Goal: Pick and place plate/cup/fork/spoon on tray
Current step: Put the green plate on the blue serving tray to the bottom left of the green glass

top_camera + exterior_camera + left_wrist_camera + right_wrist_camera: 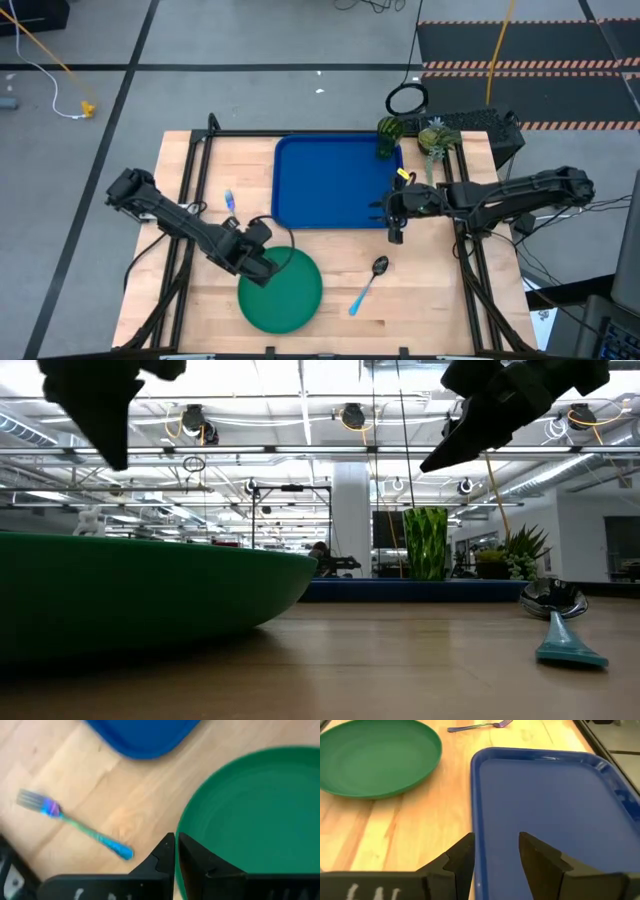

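The green plate (285, 292) lies flat on the table near its front edge. It also shows in the low view (130, 595). The blue tray (335, 182) lies beyond it. The light blue fork (230, 200) lies on the table left of the tray. The spoon (369, 283) lies right of the plate. The green cup (388, 136) stands upright at the tray's far right corner. My left gripper (176, 846) hovers shut over the plate's far left rim (187, 827), above it in the low view (112, 450). My right gripper (495, 851) is open above the tray's right near rim (476, 810).
A potted succulent plant (436, 140) stands right of the cup. A black keyboard (480, 122) lies at the far right corner. Black frame rails (190, 170) run along the table's left and right sides. Bare wood lies between plate, spoon and tray.
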`<state>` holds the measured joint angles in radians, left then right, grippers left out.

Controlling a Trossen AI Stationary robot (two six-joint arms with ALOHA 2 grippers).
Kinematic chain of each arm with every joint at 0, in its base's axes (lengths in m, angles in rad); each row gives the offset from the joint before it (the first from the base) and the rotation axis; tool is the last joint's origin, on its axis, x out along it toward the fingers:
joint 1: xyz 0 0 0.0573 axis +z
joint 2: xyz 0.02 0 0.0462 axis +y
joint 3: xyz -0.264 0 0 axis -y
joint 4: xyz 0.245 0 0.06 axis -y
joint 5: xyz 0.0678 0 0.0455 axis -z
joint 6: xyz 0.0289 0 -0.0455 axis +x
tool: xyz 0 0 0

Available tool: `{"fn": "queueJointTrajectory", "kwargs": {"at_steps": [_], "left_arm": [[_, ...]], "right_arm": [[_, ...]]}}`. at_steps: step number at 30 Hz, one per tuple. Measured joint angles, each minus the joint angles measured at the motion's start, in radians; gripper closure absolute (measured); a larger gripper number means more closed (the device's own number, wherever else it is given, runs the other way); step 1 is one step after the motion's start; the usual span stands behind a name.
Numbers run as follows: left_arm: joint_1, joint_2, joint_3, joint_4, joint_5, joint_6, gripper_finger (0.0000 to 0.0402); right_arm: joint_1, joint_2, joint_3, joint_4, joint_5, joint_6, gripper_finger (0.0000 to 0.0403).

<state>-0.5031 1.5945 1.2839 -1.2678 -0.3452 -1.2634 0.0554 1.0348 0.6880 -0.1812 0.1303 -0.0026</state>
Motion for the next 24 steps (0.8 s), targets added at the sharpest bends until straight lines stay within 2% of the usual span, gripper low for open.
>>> {"fn": "queueJointTrajectory", "kwargs": {"at_steps": [10,19,24], "left_arm": [[-0.010,0.041,-0.069,0.069,0.108,-0.087,0.0371],[-0.008,0.043,-0.134,0.159,0.132,-0.107,0.0305],[0.000,0.044,-0.184,0.176,0.127,-0.109,0.0285]], "right_arm": [[0.044,0.000,0.000,-0.001,0.000,0.043,0.0257],[0.052,0.000,0.000,-0.001,0.000,0.042,0.0257],[0.052,0.000,0.001,-0.002,0.000,0.042,0.0257]]}}
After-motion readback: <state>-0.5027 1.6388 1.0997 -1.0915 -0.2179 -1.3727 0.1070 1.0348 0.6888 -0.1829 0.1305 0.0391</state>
